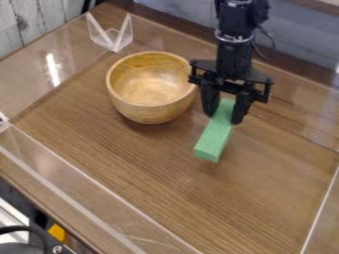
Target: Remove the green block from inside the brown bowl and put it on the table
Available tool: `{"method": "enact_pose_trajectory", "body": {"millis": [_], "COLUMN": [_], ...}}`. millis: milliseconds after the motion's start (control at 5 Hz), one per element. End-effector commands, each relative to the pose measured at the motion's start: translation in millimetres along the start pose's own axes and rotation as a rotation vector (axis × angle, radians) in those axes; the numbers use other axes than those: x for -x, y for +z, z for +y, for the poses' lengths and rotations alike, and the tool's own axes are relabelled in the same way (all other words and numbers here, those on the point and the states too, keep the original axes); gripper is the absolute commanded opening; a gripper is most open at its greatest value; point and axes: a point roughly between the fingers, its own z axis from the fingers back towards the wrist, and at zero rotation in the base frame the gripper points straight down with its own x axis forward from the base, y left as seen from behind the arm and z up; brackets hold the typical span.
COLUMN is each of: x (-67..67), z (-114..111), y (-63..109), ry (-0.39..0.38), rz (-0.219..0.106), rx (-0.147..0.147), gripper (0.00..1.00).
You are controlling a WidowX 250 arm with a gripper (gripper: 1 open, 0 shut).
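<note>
The green block [212, 140] is held at its upper end by my gripper [225, 112], which points straight down and is shut on it. The block slants down to the left, its lower end at or just above the table [146, 184]; I cannot tell whether it touches. It hangs to the right of the brown bowl [153, 87], well clear of the rim. The bowl stands upright with nothing inside it.
Clear plastic walls edge the table, with a folded clear piece [109, 32] behind the bowl at the back left. A grey plank wall runs behind the arm. Bare wood-grain surface stretches in front of and to the right of the block.
</note>
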Motion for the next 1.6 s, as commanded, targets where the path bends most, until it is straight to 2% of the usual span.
{"method": "enact_pose_trajectory", "body": {"millis": [0, 1000, 1400], "x": [0.0, 4.1, 4.1], "z": [-6.2, -7.1, -5.4], "y": [26.5, 29.7, 23.0], "ry": [-0.047, -0.166, -0.201], "rz": [-0.082, -0.103, -0.106], "rx": [0.007, -0.002, -0.008], "gripper": [0.00, 0.00, 0.00]}}
